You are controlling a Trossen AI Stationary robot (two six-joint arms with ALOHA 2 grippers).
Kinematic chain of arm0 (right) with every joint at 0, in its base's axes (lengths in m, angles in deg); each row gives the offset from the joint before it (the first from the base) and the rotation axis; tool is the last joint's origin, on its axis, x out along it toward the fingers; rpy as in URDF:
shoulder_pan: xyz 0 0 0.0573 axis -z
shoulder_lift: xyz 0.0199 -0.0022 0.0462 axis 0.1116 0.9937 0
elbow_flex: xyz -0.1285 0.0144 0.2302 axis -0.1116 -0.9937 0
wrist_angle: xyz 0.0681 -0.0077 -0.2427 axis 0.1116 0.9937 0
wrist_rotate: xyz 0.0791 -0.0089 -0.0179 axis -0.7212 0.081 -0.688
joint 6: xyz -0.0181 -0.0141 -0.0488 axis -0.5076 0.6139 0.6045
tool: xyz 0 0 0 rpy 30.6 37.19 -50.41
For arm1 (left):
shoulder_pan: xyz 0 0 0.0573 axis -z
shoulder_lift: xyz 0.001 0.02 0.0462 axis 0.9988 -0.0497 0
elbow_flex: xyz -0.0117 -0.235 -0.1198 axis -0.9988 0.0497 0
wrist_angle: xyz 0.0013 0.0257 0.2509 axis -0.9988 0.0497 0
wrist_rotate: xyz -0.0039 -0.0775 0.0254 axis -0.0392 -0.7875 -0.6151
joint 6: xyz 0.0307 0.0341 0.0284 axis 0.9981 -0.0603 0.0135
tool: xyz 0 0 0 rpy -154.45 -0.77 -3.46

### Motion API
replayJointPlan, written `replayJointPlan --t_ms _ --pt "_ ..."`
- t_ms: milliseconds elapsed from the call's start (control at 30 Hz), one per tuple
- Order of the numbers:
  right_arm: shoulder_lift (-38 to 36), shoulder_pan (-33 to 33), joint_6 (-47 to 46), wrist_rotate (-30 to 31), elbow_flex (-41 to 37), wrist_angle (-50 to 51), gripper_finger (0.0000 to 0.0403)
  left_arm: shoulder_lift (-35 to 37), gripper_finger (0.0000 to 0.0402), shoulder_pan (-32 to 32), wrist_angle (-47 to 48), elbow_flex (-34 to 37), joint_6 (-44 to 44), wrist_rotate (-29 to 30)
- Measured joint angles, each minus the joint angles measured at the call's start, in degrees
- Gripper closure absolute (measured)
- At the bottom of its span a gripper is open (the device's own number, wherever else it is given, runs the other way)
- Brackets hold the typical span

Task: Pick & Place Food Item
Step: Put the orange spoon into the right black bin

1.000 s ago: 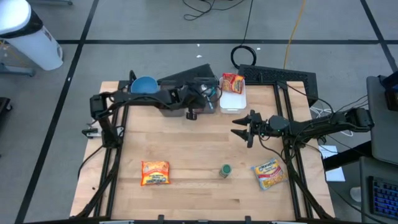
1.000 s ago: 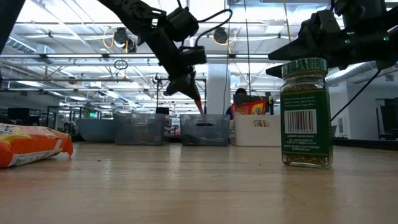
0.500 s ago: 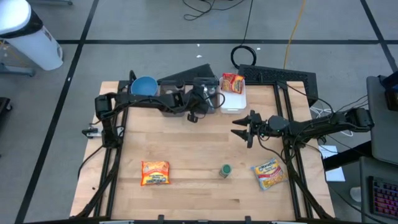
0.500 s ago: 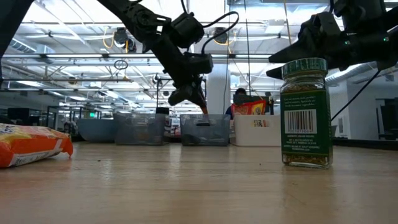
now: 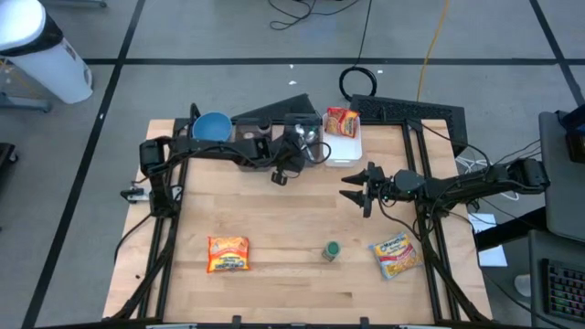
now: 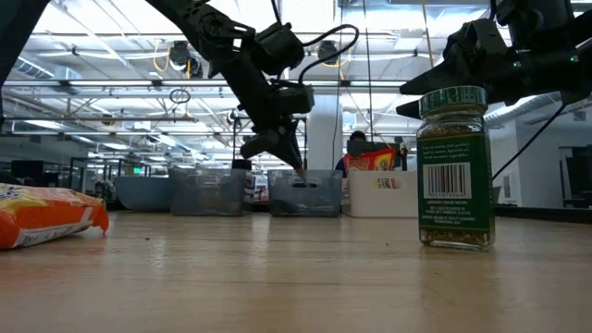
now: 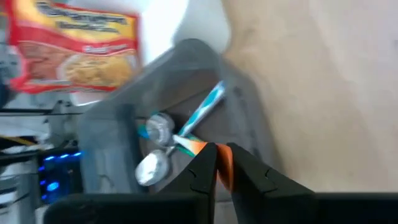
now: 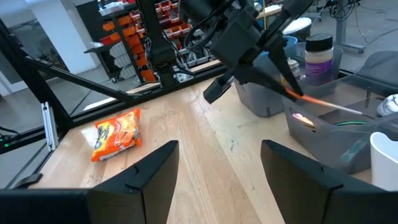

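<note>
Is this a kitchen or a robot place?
Probably a robot lab or workshop, not a kitchen. Two dark robot arms work over a wooden table, the low view shows a big hall with ceiling trusses, and cables lie on the floor.

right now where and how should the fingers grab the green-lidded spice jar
Grip the spice jar around its straight round body just below the green lid, coming from above. It stands upright and alone on the table, so both sides look free for the fingers.

Two dark jointed arms with looping black cables, tapered black pincer fingers (image 8: 146, 171)
</note>
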Motion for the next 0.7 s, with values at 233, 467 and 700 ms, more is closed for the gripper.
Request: replayJointPlan --t_ms 233,467,700 --pt "0.0 0.0 0.0 0.0 0.0 0.0 0.0183 0.0 0.0344 0.0 0.9 0.0 -1.5 -0.2" --pt "0.0 0.0 -0.1 0.0 0.0 0.0 0.0186 0.0 0.0309 -0.1 0.9 0.0 -2.7 0.1" --pt "0.0 0.0 -0.2 0.0 0.0 0.0 0.0188 0.1 0.0235 -0.2 0.8 0.0 -3.4 3.1"
